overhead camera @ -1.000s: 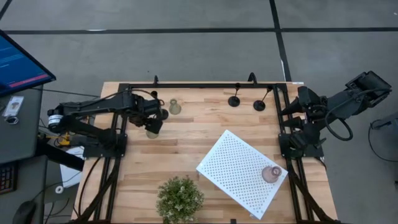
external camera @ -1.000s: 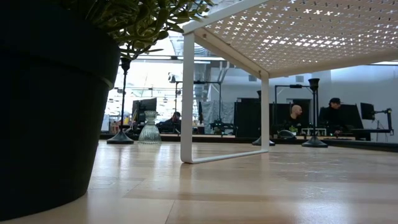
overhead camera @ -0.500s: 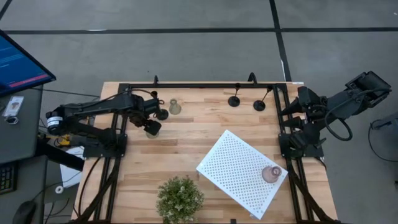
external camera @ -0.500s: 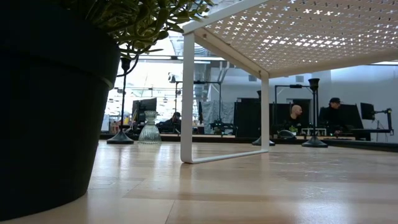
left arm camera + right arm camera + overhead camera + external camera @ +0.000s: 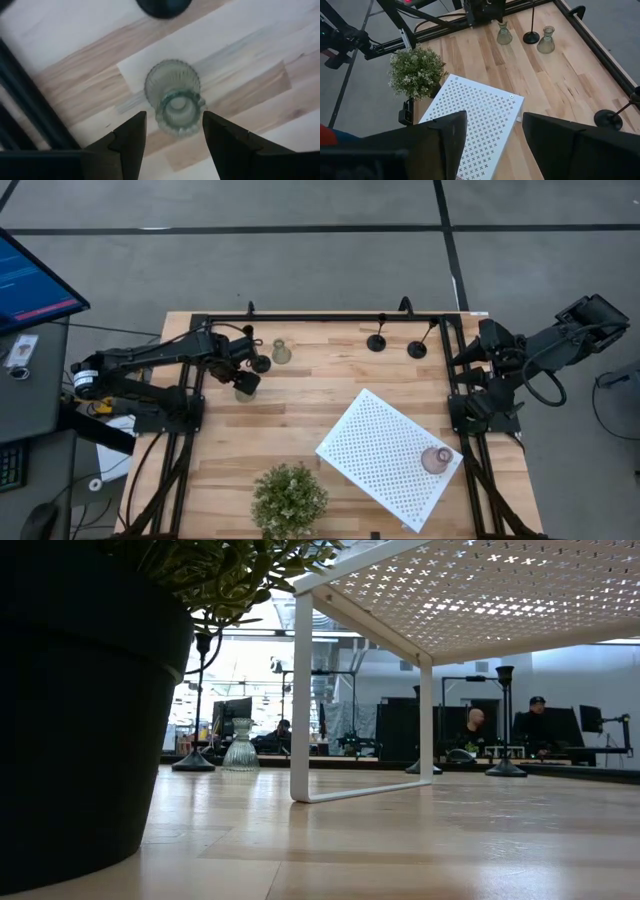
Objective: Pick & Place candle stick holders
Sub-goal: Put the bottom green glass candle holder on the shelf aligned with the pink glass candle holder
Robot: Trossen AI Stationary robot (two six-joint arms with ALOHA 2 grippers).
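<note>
A greenish ribbed holder [image 5: 175,102] stands upright on its base on the table, near the far left. My left gripper [image 5: 174,120] is open above it and points down, one finger on either side; in the high view it [image 5: 245,383] covers most of the holder. A black holder [image 5: 260,363] and a beige holder [image 5: 281,352] stand just beyond. Two more black holders [image 5: 377,342] [image 5: 417,348] stand at the far edge. A pinkish holder [image 5: 436,460] stands on the white perforated board [image 5: 385,455]. My right gripper [image 5: 492,130] is open at the table's right edge.
A bushy potted plant [image 5: 289,498] stands at the near edge, left of the board. A black frame rail [image 5: 320,317] runs along the far edge and down both sides. Bare wood lies between the left holders and the board. People sit in the room beyond [image 5: 478,725].
</note>
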